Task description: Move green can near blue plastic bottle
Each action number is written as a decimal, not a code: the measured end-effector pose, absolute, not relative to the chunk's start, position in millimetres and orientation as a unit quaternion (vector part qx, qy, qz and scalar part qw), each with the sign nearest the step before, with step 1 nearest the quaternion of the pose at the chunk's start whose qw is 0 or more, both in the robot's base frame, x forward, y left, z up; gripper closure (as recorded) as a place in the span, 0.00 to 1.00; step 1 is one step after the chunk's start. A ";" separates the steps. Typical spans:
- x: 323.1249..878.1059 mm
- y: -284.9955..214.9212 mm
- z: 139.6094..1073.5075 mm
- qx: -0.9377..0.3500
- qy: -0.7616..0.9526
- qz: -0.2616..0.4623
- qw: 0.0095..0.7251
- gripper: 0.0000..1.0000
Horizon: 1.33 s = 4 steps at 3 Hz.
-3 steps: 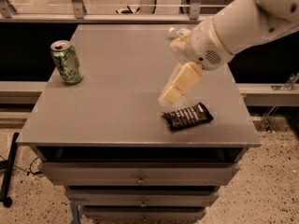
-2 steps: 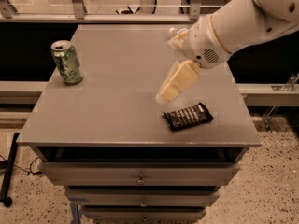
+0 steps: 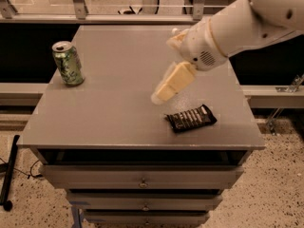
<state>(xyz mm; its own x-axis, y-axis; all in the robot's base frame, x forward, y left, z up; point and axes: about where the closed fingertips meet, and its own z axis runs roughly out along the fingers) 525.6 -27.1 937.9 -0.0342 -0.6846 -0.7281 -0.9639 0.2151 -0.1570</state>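
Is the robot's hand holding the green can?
No, the green can stands alone on the left of the table, well apart from the gripper, which is over the middle.

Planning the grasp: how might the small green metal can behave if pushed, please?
Standing upright, the green metal can would likely tip if pushed high, then roll. Its smooth wall may slip. The gripper hovers above the grey table, apart from it.
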 end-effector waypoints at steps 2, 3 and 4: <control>587.9 63.6 920.7 -0.557 0.649 0.263 0.446 0.00; 611.1 107.4 914.7 -0.544 0.626 0.293 0.475 0.00; 632.0 143.2 903.6 -0.534 0.612 0.314 0.492 0.00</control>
<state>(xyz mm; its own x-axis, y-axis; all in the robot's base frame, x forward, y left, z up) 632.0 143.2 903.6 0.0548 -0.3435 -0.9376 -0.9622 0.2328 -0.1415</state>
